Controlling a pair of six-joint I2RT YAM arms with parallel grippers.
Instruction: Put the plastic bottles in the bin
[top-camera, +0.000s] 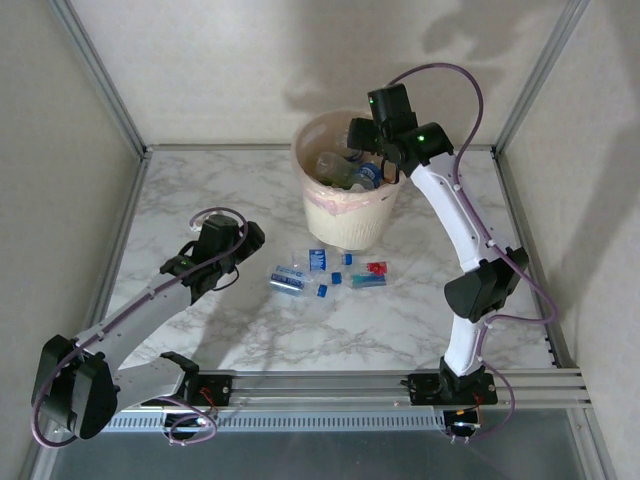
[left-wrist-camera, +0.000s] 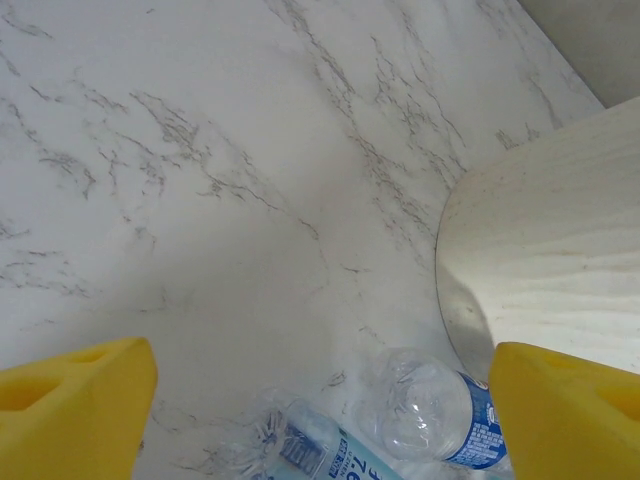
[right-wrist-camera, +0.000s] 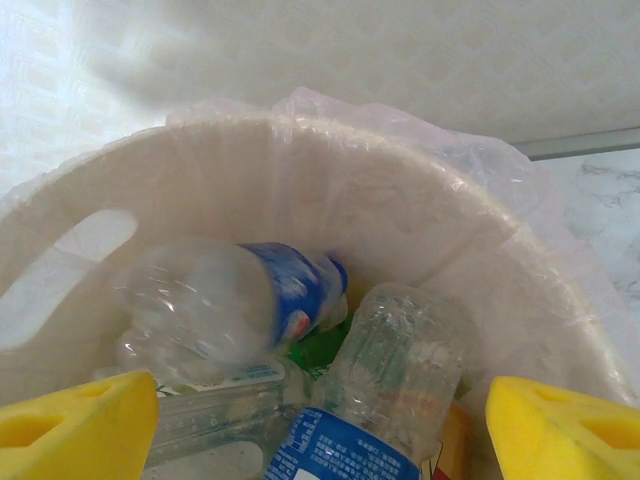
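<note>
Right claw (right-wrist-camera: 320, 425) is held wide over the bin (top-camera: 345, 215), nothing gripped; bottles (right-wrist-camera: 230, 305) are seen inside. Loose bottles (top-camera: 292, 279) are left on the desk (top-camera: 200, 190) nearby. Left claw (left-wrist-camera: 320, 410), wide too, is hung above them; lowering and closing are called for.

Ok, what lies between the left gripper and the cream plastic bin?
Two clear plastic bottles with blue labels on the marble table, one by the bin, seen in the left wrist view.
</note>
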